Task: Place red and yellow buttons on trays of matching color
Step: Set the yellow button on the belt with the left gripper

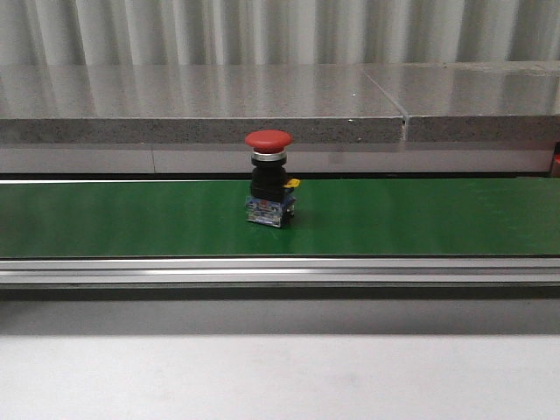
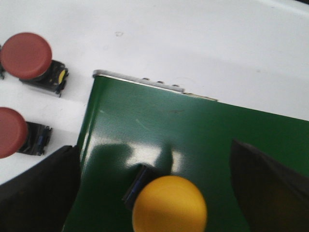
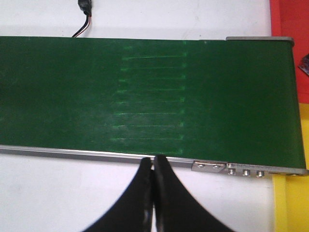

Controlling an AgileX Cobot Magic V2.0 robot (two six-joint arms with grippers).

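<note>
Front view, nearest item: a bare pale table surface [image 1: 280, 376], then the aluminium side rail [image 1: 280, 271] of the green conveyor belt [image 1: 131, 219]. One red mushroom push button [image 1: 269, 178] stands upright on the belt near its middle, red cap up, black body and a blue-and-clear contact block touching the belt; a small yellow tab shows on its side. Neither arm appears in this view.

Left wrist view: the left gripper [image 2: 159, 188] is spread wide, one dark finger on each side of a yellow push button [image 2: 169, 205] that sits on the belt end; neither finger touches it. Two more red buttons, one [image 2: 26, 55] and another [image 2: 12, 133], stand upright on the white table beside the belt end, apart from each other.

Right wrist view: the right gripper [image 3: 153, 166] has its fingers pressed together with nothing between them, at the belt's near rail. A red tray [image 3: 288, 19] and a yellow tray [image 3: 295, 203] show past the belt end. A black cable [image 3: 83, 19] lies beyond the belt.
</note>
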